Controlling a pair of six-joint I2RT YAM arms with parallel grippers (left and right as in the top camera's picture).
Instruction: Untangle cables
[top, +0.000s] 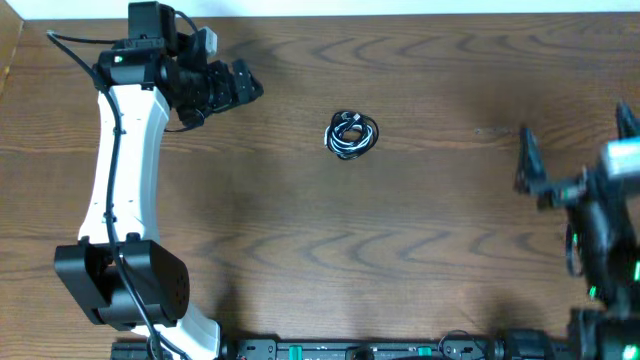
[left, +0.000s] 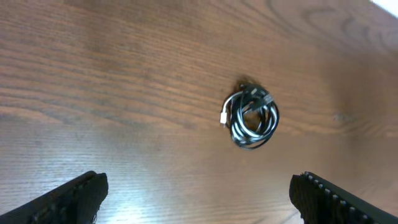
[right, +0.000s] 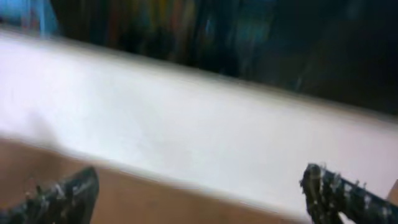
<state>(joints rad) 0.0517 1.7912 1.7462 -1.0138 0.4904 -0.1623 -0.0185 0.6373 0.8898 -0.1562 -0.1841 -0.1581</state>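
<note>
The cables (top: 352, 135) lie in one small coiled bundle of black and white cords near the middle of the wooden table. The bundle also shows in the left wrist view (left: 250, 116), with a white plug end on its left side. My left gripper (top: 245, 86) is open and empty at the far left, well apart from the bundle; in its own view its jaws (left: 199, 199) are spread wide above bare wood. My right gripper (top: 577, 142) is open and empty at the right edge. Its blurred view (right: 205, 196) shows no cables.
The wooden table (top: 420, 260) fills the overhead view. The left arm's white body (top: 125, 170) stretches along the left side. The right wrist view shows the table edge (right: 155, 180) and a white surface beyond it.
</note>
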